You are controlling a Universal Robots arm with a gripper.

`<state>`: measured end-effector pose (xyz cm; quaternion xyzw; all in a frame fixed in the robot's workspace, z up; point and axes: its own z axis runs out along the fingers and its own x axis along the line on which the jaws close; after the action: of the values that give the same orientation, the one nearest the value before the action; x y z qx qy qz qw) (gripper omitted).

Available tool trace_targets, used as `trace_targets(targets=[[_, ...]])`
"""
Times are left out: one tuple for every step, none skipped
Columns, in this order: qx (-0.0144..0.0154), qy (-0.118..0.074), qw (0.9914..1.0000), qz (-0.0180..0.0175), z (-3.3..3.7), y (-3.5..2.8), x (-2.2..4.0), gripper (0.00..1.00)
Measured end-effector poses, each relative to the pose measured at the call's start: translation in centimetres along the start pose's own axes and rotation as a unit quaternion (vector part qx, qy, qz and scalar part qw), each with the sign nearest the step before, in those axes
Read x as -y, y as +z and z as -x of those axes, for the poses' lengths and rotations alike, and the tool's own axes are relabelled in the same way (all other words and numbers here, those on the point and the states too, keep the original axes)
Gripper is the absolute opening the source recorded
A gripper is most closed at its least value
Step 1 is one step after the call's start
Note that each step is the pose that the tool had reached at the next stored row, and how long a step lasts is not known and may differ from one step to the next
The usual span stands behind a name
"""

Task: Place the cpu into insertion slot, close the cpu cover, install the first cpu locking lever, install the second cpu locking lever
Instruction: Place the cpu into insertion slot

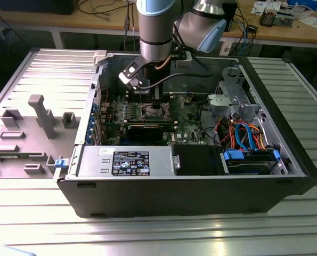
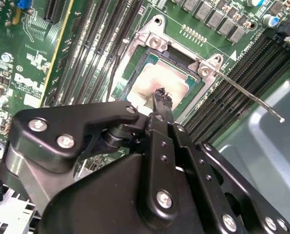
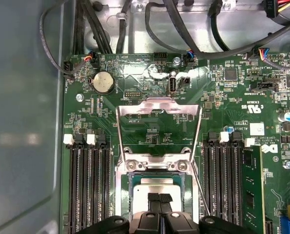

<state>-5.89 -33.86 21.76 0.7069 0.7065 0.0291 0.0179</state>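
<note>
**Socket stage.** The cpu [image 2: 166, 78] lay in the insertion slot [image 2: 152, 54] on the motherboard [image 3: 232, 97], inside the open computer case [image 1: 190, 194]. The cpu cover [image 3: 158, 101] stood raised. The tool [image 3: 160, 199], tips pressed together, was over the chip; contact could not be told.

In the first wrist view the picture's edge cuts off the cpu [image 3: 145, 187] and the insertion slot [image 3: 127, 167]. The gripper [image 3: 159, 199], fingertips pressed together, covers part of the chip's top, and we cannot tell whether the tips touch it. In the second wrist view the gripper's black body hides much of the motherboard [image 2: 32, 73]. In the exterior view the arm [image 1: 157, 32] screens the insertion slot, whose detail is too small for us to make out.
</note>
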Motion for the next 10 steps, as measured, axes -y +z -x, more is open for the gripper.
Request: trace_targets(targets=[[-0.0017,0.0,1.0,-0.0004,0.0,0.03,0.0,0.11],[-0.0022,0.0,1.0,-0.0008,-0.01,0.05,0.0,0.11],[-0.0021,0.0,1.0,-0.0009,0.0,0.04,0.0,0.11],[-0.0021,0.0,1.0,-0.0009,0.0,0.04,0.0,0.11],[-0.0021,0.0,1.0,-0.0009,0.0,0.05,0.0,0.11],[-0.0021,0.0,1.0,-0.0009,0.0,0.05,0.0,0.11],[-0.0021,0.0,1.0,-0.0012,0.0,0.05,0.0,0.11],[-0.0022,0.0,0.99998,-0.0053,0.0,0.05,-0.01,0.11],[-0.002,0.0,0.99994,-0.0111,0.01,0.04,0.0,0.11],[-0.002,0.0,0.99993,-0.0112,0.0,0.04,0.01,0.11]])
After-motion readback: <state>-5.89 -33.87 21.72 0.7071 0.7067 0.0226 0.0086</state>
